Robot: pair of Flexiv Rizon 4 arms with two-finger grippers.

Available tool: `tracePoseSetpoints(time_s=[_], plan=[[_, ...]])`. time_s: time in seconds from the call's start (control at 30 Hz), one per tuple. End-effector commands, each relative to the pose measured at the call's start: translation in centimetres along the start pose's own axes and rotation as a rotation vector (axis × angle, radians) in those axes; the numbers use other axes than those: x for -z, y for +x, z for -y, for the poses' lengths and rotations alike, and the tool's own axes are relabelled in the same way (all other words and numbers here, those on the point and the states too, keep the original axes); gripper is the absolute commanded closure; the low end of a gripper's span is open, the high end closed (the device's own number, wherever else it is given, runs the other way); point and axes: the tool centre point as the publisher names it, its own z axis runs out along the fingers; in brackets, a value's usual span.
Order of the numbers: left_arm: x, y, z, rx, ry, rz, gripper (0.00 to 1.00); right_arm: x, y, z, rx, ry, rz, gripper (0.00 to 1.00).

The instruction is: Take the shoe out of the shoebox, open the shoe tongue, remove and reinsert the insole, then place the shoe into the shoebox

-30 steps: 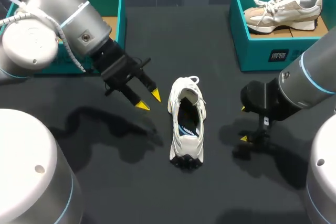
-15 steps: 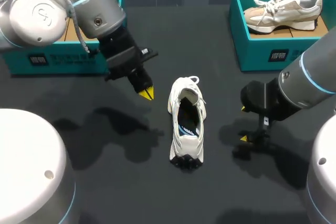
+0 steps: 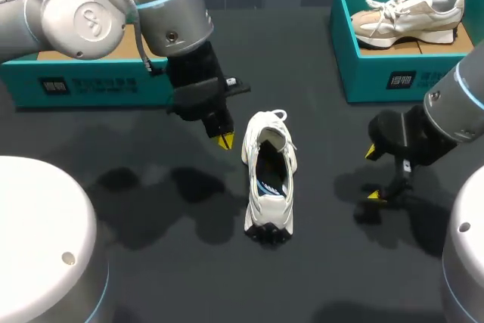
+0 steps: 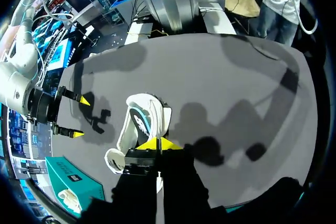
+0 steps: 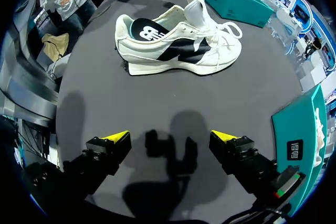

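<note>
Sitting mid table (image 3: 325,58), shoe (image 3: 266,206), left jaws pressed together beside it, right jaws spread

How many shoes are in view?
2: a white shoe in the middle of the table, a beige shoe inside the right shoebox. My left arm hides part of the left shoebox.

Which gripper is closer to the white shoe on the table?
Left. The left gripper hangs just beside the white shoe; the right gripper sits farther off its other side.
</note>
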Motion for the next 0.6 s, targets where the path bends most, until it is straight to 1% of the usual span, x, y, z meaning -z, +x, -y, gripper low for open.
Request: tracePoseSetpoints(time_s=[0.03,0.1,0.27,0.43,0.53,0.6], plan=[[-0.3,-1.4,0.0,-0.028,-0.006,-0.103,1.0,1.6,0.4,1.2,0.002,-0.007,-0.002,0.0],[-0.5,-1.8,0.1,-0.056,-0.008,-0.117,1.0,1.9,0.4,1.6,0.004,-0.009,-0.001,0.0],[-1.3,-3.5,0.0,-0.11,-0.016,-0.158,1.0,2.5,0.3,2.8,-0.021,-0.012,0.006,0.0],[-2.2,-4.8,-0.4,-0.16,-0.023,-0.216,1.0,2.5,0.3,2.8,-0.021,-0.012,0.006,0.0],[-3.0,-5.3,-0.5,-0.191,-0.039,-0.259,1.0,2.5,0.3,2.8,-0.021,-0.012,0.006,0.0],[-3.5,-5.5,-0.6,-0.212,-0.036,-0.278,1.0,2.5,0.3,2.8,-0.021,-0.012,0.006,0.0]])
